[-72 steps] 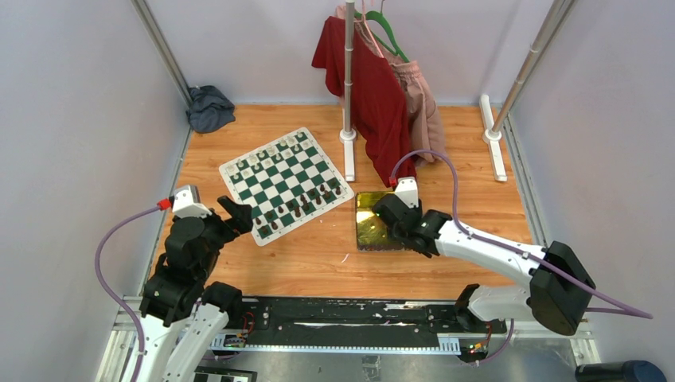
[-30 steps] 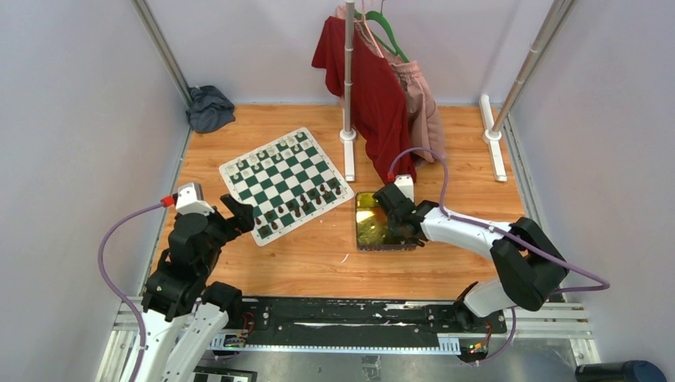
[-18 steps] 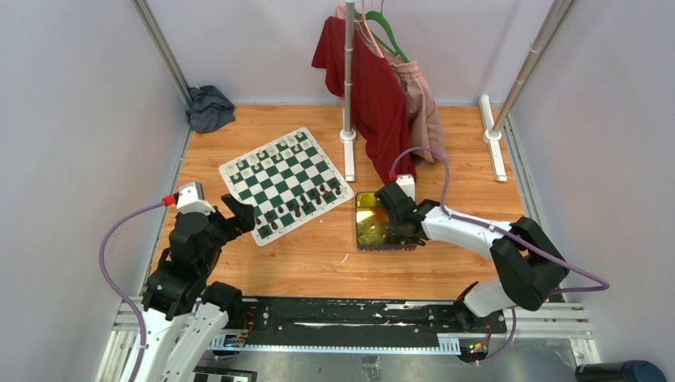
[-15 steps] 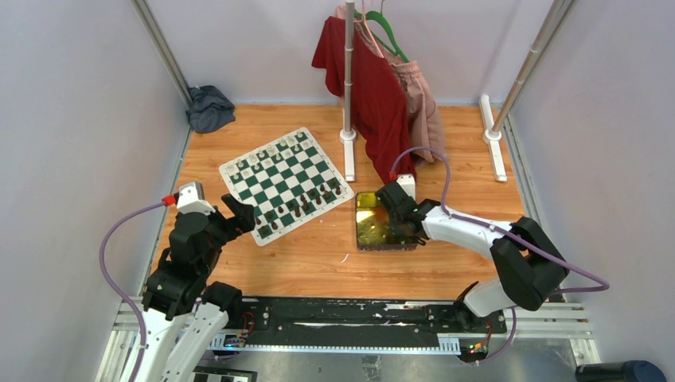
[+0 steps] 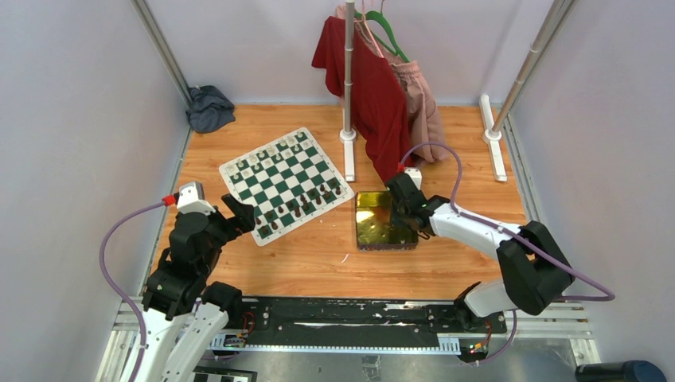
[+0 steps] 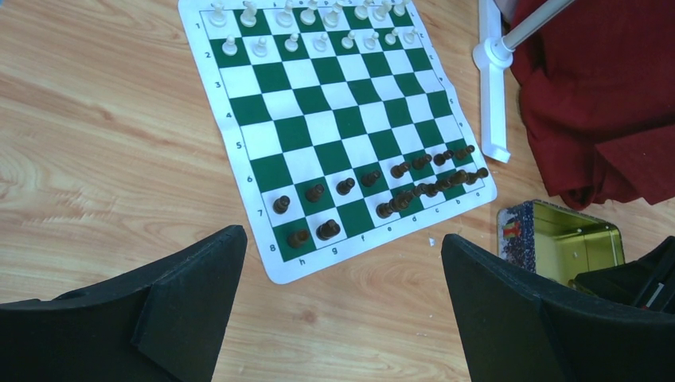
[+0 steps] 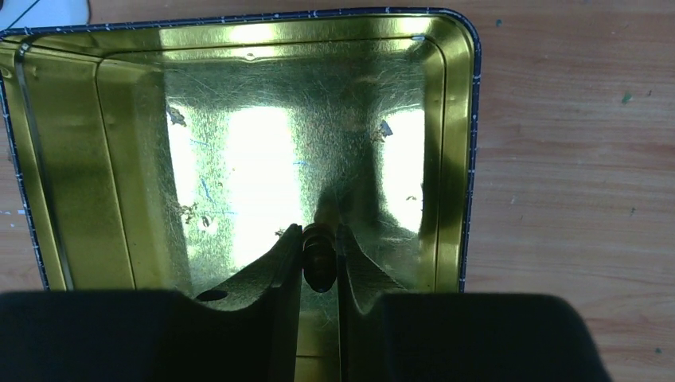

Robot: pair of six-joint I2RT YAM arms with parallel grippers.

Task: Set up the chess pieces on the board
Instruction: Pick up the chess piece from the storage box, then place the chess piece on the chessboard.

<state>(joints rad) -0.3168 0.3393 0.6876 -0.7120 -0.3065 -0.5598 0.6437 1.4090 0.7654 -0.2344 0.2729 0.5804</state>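
Chess pieces: one dark man (image 7: 320,263) was pinched in the right gripper (image 7: 319,231), fingers narrow and closed on its sides, hanging above the tin (image 7: 466,159) floor.

Change: half a second earlier that gripper sat over the tin's right side; by this moment it had barely shifted in the top view. I read the closed grip as pick done, lift under way, carry to the board (image 6: 318,127) next. No other men showed in the tin from the wrist view, only specks, so this was probably the last one from there.

Axis: the man's long axis ran along the fingers, up-down in the wrist view. Couldn't tell which end was the base, too small and dark. It may need righting before it's set down.

Board: dark men (image 6: 347,185) filled the two near rows, cream men (image 6: 249,14) the two far rows. One near-row square by the left corner looked bare, the likely target.

Left gripper (image 6: 338,247) hovered near the board's near corner, fingers wide, holding nothing. Unchanged across the frames.
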